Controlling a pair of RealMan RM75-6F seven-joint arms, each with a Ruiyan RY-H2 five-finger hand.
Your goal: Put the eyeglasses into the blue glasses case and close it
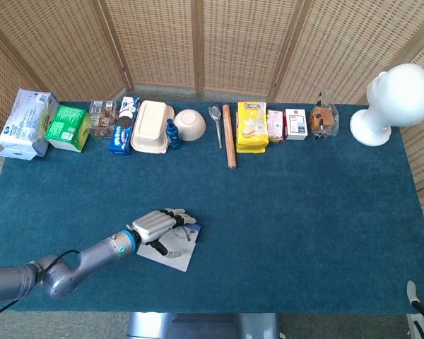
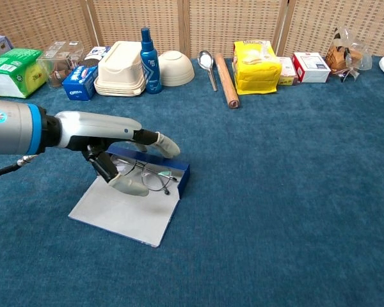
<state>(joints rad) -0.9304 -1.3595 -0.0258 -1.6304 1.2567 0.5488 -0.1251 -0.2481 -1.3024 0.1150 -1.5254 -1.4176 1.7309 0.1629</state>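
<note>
One hand shows clearly, the left one, reaching in from the left over the open blue glasses case on the near left part of the counter. Its fingers stretch out flat above the case's blue far half, while the thumb curls beneath; whether it actually grips anything cannot be told. Eyeglasses lie inside the case, just under the hand, their thin dark frame resting on the pale lining next to the blue rim. From the head view the same hand covers much of the case, with the eyeglasses peeking out at the fingertips. Along the far edge stand a blue spray bottle, a cream bowl, a yellow packet and a white mannequin head. At the near right corner of the head view only a sliver of the right hand appears, its state unreadable.
</note>
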